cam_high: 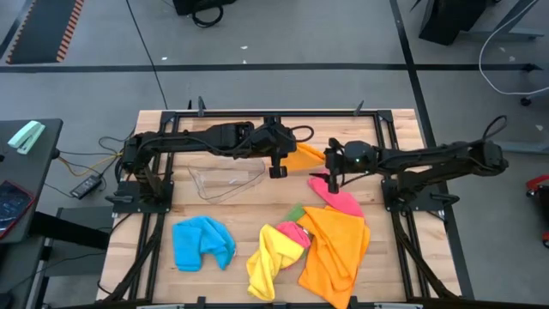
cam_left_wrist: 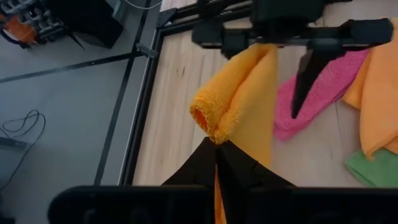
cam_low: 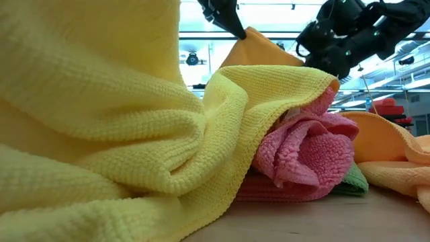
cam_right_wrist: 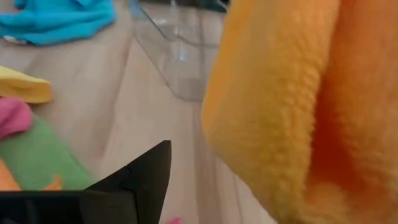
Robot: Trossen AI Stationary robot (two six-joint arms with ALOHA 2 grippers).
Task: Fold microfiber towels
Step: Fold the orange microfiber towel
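Hanging above the wooden bench, small folded orange microfiber towel, pinched between pressed-together fingers of left gripper. Just beside it, right gripper, fingers spread, above pink towel. Nearby: clear plastic tub.

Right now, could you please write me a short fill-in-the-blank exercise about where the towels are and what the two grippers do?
1. The left gripper is shut on a folded towel whose colour is ____.
2. The right gripper has its fingers ____, just beside that towel.
3. Alone on the table's left part lies the ____ towel.
4. The clear plastic tub on the table holds ____ towels.

Missing words: orange; open; blue; no
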